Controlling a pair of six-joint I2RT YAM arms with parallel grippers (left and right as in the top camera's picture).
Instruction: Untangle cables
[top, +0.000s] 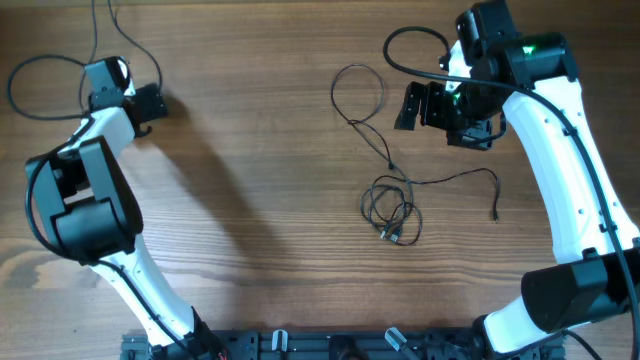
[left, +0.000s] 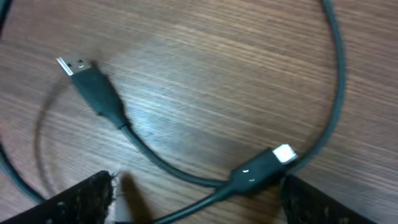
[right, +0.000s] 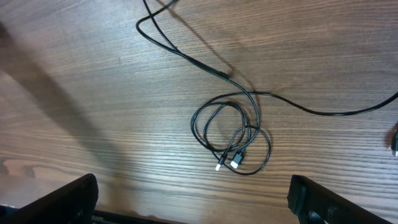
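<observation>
Thin black cables lie mid-table: a tangled coil (top: 392, 236) with two plugs, a wide loop (top: 335, 90) behind it, and a strand (top: 460, 176) running off to the right. In the right wrist view the coil (right: 237, 163) lies ahead of my open right gripper (right: 196, 202), which hovers above the wood with nothing between its fingers. That gripper (top: 435, 105) sits right of the loop. At the far left, my left gripper (top: 150, 105) is low over another cable. Its silver-tipped plug (left: 93, 87) and white-tipped plug (left: 267, 168) show, and the cord passes between the open jaws of the left gripper (left: 199, 208).
The table is bare wood (top: 260, 200). Thicker robot wiring (top: 410, 35) arches beside the right arm. A dark rail (top: 300, 345) runs along the front edge between the two arm bases.
</observation>
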